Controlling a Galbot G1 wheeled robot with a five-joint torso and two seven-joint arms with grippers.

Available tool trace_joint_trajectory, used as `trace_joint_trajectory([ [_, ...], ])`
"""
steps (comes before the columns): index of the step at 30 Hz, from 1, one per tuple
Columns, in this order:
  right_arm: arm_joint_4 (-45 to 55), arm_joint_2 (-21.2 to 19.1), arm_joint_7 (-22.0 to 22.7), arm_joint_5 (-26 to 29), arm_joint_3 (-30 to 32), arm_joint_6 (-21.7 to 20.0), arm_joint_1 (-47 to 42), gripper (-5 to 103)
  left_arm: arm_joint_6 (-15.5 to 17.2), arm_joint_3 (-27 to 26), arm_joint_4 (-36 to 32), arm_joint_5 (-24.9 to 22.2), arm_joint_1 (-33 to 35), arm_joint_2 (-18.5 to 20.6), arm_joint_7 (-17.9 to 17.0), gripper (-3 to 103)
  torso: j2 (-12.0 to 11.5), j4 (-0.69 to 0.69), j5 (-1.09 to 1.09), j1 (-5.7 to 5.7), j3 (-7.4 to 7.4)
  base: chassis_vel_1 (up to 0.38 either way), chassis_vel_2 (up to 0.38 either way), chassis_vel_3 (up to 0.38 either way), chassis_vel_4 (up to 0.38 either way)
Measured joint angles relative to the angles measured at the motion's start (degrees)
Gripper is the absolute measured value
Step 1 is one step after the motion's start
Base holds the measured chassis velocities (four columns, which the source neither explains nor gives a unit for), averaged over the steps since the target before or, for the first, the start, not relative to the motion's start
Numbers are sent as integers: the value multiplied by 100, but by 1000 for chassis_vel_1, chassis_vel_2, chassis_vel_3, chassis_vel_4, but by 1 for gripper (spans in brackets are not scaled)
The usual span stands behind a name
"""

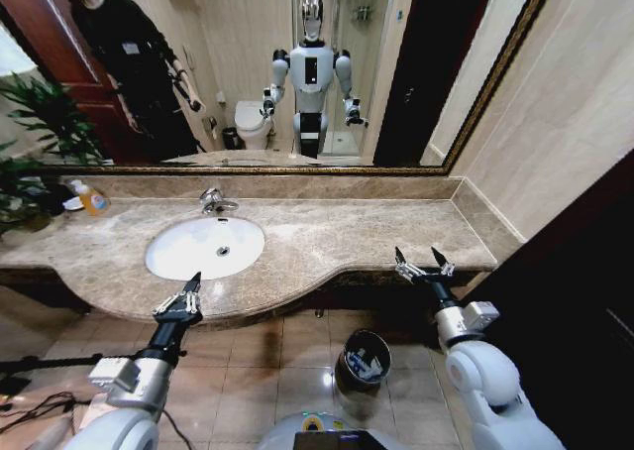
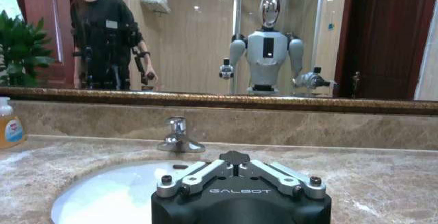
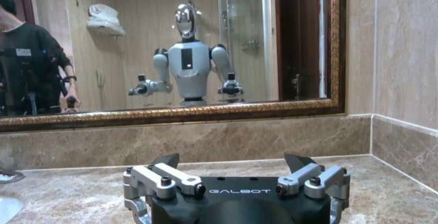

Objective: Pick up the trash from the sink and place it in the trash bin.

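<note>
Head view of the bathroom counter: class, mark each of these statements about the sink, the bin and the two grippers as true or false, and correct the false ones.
1. The sink holds several tubes. False: its basin looks empty apart from the drain.
2. The trash bin stands on the floor below the counter and has white and blue items inside. True.
3. The left gripper has its fingers spread wide. False: they are shut together, at the counter's front edge by the sink.
4. The right gripper is open, over the counter's right end. True.
5. The soap bottle stands left of the tap. True.

"GALBOT" in pale letters on the black body of the left gripper (image 2: 236, 158) and right gripper (image 3: 233, 163).
</note>
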Motion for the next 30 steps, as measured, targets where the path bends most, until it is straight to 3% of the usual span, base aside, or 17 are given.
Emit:
trace_joint_trajectory([
  [30, -9, 1, -7, -4, 0, 8, 0, 100, 0, 0, 0, 0, 0, 0, 0, 0, 0, 0, 0, 0, 0, 0, 0, 0, 0],
])
